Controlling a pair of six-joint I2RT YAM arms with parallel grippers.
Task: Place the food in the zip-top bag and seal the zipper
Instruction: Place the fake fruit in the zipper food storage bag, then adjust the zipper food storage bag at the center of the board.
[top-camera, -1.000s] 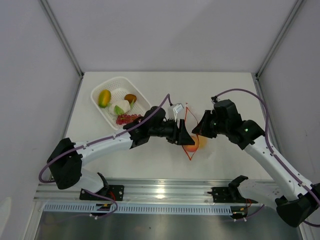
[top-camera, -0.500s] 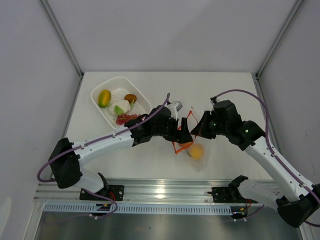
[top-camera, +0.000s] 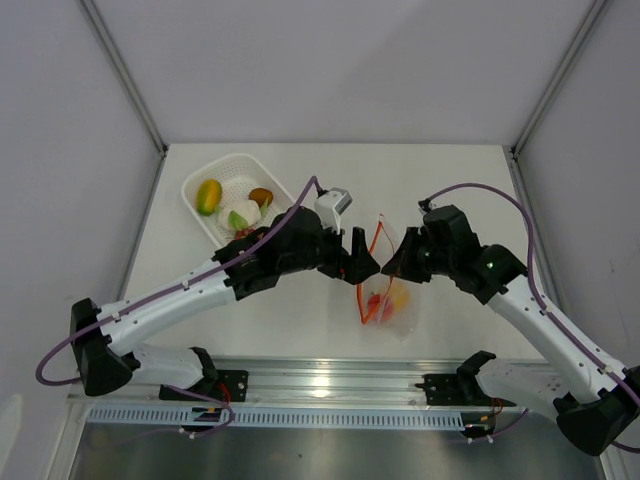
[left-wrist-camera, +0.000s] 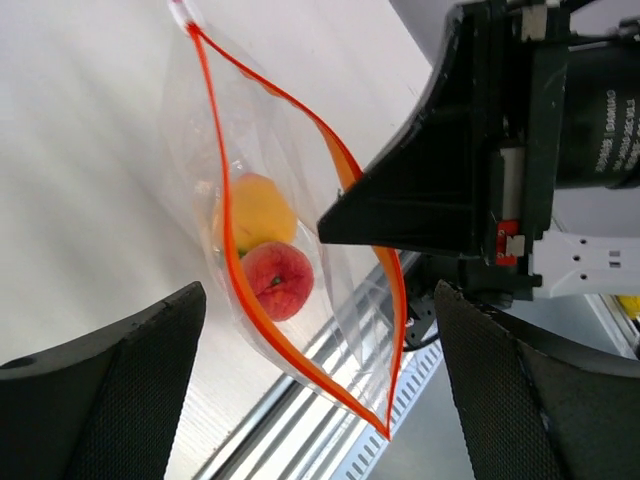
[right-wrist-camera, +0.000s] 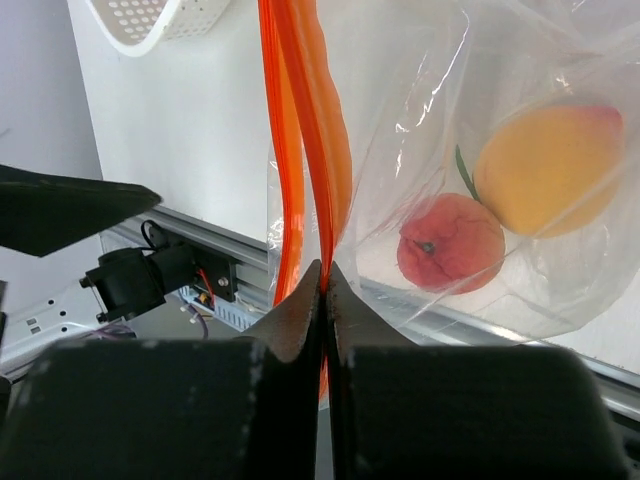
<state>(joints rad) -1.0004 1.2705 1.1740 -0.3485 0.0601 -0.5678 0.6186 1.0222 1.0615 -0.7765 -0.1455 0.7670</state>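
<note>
White table (top-camera: 450, 180): right gripper (right-wrist-camera: 325, 272) clamps the zipper (right-wrist-camera: 300, 150) of the zip-top bag (top-camera: 388, 305); left gripper (top-camera: 362, 263) hangs released at its nine o'clock.

Bright, even overhead light; faint shadows on the table (top-camera: 300, 310). Glare glints on the bag (right-wrist-camera: 420, 150) and metal rail (top-camera: 320, 378). Wrist views look soft at the bottom.

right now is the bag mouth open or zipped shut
Open. In the left wrist view the two orange strips of the zipper bow wide apart; the right gripper pinches it.
</note>
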